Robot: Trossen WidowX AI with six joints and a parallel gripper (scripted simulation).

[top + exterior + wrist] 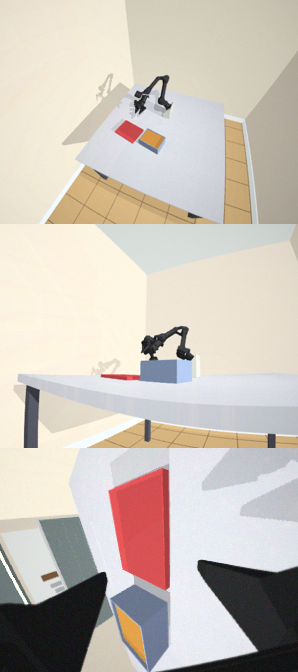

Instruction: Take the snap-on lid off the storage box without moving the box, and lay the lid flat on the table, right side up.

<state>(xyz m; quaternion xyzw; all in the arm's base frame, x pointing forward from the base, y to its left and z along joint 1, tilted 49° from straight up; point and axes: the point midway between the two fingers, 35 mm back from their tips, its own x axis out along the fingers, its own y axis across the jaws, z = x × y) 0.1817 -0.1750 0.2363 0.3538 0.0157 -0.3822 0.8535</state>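
The red lid lies flat on the table beside the box, with its smooth, closed face up and no hollow side showing. The blue storage box stands upright and uncovered, its orange inside showing in the top view and the wrist view. A narrow gap parts lid and box. My gripper is wide open and empty. It is above the table on the arm-base side of the lid, clear of lid and box. In the exterior view the box partly hides the lid's right end.
The arm's base is by a pale upright panel on the table. The lid lies toward the table's left edge in the top view, with a wall beyond that edge.
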